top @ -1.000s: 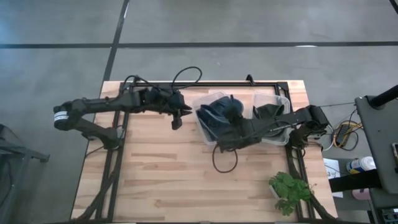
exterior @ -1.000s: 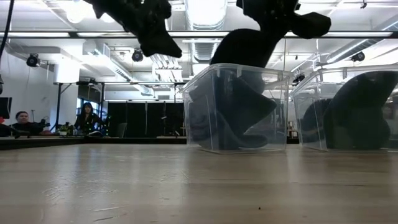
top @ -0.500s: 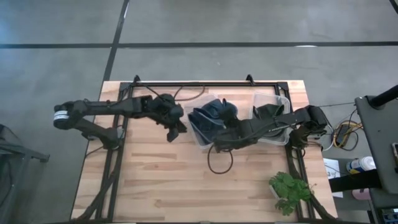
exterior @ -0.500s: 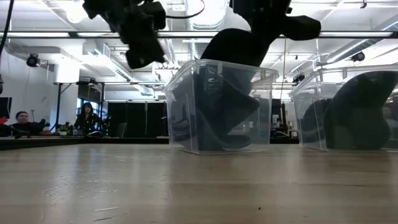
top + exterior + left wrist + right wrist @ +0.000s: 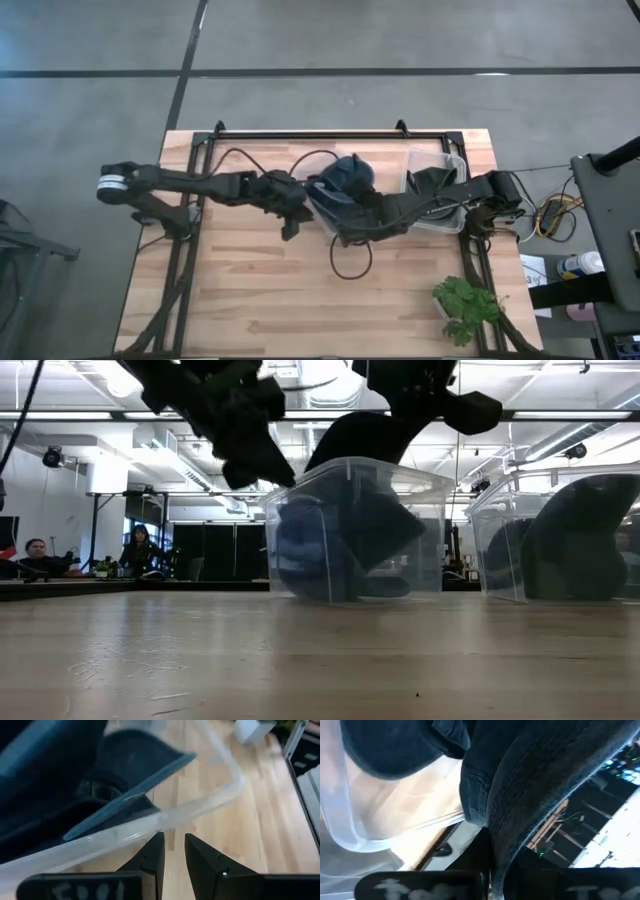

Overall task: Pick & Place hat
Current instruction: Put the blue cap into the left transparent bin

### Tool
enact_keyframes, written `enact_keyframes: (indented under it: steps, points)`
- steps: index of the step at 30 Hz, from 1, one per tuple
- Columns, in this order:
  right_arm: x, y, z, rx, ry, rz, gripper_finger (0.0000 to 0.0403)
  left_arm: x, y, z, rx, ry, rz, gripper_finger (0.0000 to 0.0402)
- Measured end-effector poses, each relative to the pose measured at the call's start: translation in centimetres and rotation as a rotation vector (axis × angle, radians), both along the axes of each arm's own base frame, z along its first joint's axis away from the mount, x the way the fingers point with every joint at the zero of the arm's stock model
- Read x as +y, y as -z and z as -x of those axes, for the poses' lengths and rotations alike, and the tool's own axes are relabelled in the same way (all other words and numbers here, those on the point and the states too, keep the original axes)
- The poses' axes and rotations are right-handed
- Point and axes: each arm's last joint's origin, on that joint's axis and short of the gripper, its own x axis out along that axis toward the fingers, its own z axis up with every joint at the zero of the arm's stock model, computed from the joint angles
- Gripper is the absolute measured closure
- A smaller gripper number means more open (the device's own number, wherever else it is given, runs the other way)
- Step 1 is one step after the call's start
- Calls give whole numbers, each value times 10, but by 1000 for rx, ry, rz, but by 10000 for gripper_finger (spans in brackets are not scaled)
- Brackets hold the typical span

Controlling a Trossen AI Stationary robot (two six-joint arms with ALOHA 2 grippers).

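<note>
The hat (image 5: 535, 795) was pinched by the right fingers (image 5: 490, 870) over the upright bin (image 5: 355, 530); the lift should be kept slow, the bin steadied by the slightly parted left fingers (image 5: 200, 865).

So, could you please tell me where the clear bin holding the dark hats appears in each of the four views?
High view: clear bin at table centre, between both arms.
Low view: middle of picture, upright, resting on the table.
Left wrist view: its rim crosses just beyond the left gripper.
Right wrist view: clear wall beside the gripped hat.
Shared landmark: the wooden table.
</note>
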Motion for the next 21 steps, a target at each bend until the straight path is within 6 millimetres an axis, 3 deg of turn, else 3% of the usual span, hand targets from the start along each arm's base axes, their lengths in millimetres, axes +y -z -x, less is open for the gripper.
enact_keyframes:
  steps: [6, 14, 21]
  points:
    - [2, 2, -5, -44, 29, -63, 390, 0, 20, -13, 63, 9, 5, 328]
    - [13, 16, -11, 5, 2, -110, 390, 2, 16, -23, -6, 4, -21, 328]
    - [21, 20, -5, -6, 85, -258, 390, 3, 16, -23, -6, -12, -6, 328]
